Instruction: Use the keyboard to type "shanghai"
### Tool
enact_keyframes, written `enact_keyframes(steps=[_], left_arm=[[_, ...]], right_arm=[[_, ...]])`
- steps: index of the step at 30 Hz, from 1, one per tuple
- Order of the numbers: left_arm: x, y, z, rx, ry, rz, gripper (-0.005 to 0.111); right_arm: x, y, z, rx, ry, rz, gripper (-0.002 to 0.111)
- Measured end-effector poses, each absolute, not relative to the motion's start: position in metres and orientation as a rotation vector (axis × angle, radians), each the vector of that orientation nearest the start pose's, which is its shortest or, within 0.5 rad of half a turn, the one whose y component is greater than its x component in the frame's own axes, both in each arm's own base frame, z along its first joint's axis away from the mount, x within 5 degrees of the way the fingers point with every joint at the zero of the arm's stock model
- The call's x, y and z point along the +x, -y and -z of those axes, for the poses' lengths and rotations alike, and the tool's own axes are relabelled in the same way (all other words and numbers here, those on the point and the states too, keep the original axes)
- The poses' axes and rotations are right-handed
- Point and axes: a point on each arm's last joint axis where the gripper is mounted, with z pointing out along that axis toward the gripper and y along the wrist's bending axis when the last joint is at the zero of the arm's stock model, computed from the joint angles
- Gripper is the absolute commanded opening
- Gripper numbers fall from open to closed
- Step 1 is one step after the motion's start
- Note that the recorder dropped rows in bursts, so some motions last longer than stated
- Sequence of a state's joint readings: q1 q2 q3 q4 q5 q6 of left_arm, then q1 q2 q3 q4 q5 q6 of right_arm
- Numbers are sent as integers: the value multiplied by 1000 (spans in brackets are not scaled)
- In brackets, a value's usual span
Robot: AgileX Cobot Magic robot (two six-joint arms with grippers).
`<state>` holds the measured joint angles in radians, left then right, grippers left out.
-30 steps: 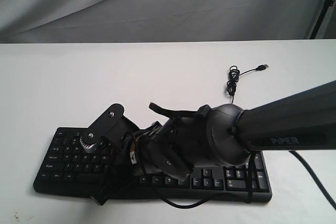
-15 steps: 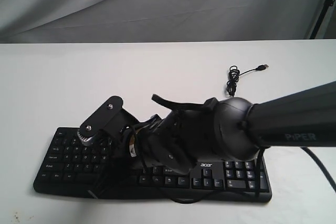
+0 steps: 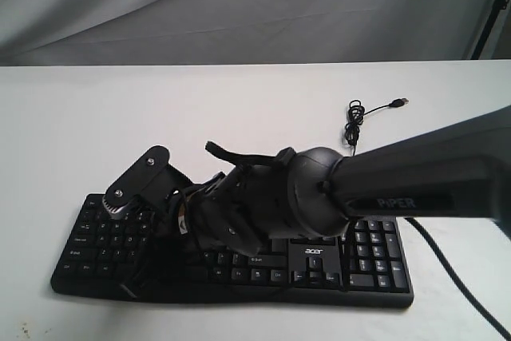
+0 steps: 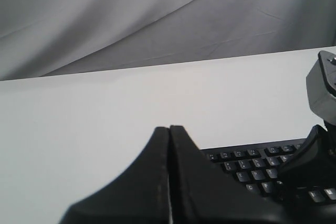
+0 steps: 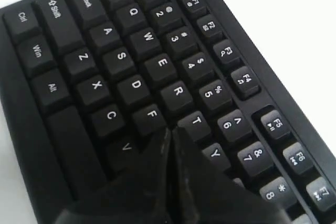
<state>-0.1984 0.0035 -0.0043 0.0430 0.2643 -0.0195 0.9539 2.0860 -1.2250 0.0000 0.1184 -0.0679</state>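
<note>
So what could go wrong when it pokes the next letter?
The shut right claw has its tip where F and T crowd together, so one push might hit two letters. The right arm also hangs low across the middle of the keyboard and could brush other keys.

Left claw (image 4: 169, 129) fingers pressed together above white counter (image 4: 79, 114); keyboard (image 4: 252, 169) just beyond, right arm (image 4: 321, 85) overlapping it.

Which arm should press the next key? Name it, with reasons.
Right. The right gripper, jaws shut, hangs over the keyboard near the F and T keys. The left gripper, also shut, sits off the keyboard's edge.
</note>
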Motion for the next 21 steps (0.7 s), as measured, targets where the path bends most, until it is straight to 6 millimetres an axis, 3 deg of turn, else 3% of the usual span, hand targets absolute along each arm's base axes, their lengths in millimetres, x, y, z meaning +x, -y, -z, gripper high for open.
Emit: enact_keyframes(steps=[21], left_arm=[[54, 10, -191, 184, -1739, 119, 0]], right_arm=[[248, -350, -110, -1212, -2152, -392, 0]])
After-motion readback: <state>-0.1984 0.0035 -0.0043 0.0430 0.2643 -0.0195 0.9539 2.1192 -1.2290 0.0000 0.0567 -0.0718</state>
